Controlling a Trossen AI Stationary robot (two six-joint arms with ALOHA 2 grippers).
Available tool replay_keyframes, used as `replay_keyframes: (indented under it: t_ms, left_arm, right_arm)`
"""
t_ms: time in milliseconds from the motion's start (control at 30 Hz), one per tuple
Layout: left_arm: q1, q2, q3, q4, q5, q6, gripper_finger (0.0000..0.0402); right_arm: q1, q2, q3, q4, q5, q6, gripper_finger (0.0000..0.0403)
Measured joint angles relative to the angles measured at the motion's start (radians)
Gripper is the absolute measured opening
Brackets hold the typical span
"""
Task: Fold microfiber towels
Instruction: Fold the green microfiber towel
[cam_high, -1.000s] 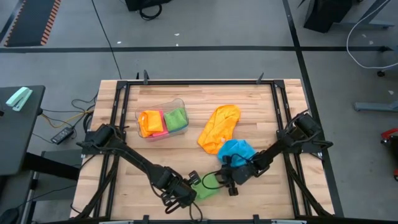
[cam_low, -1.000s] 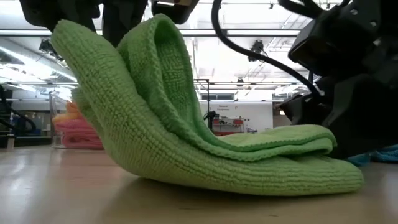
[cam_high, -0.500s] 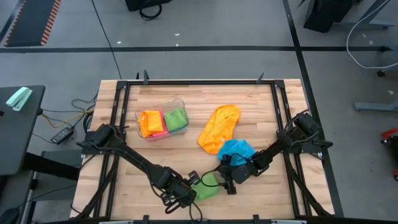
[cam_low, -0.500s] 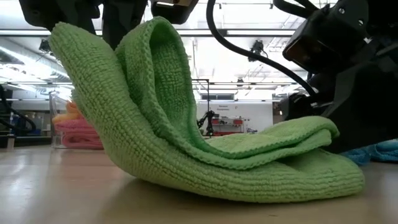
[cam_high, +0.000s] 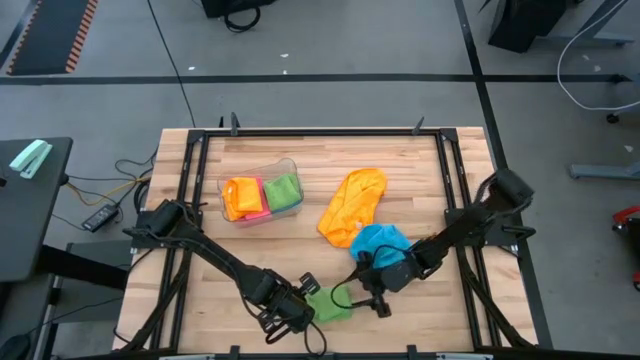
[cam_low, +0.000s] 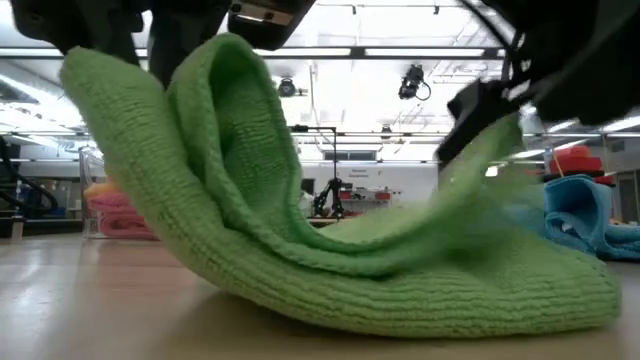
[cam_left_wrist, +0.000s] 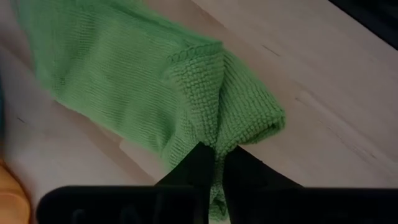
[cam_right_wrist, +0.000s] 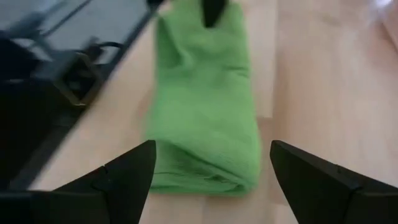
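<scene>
- The left gripper reached low over the bench's front edge, its fingers pinching the green towel.
- The right gripper hung just beside the towel, fingers spread wide (holding nothing).
- The towel lay folded, long axis running between the grippers, its looped weave soft.

Six towels, one tub

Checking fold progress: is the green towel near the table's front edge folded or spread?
Folded: green towel lies doubled in layers, one end pinched up by the left hand.
</scene>
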Motion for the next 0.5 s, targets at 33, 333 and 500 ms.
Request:
replay_keyframes:
  t_ms: [33, 333, 500]
  left_arm:
    - [-0.003, 0.000, 0.000, -0.003, 0.000, -0.011, 0.0037]
    - [-0.026, 0.001, 0.000, -0.013, 0.000, -0.020, 0.0016]
    - [-0.025, 0.001, 0.000, -0.013, 0.000, -0.028, 0.0034]
  right_arm:
    - [-0.001, -0.037, 0.000, -0.022, -0.043, 0.001, 0.0326]
    - [0.036, -0.315, 0.000, -0.228, -0.238, -0.006, 0.0326]
    - [0.046, -0.361, 0.000, -0.282, -0.187, -0.013, 0.0326]
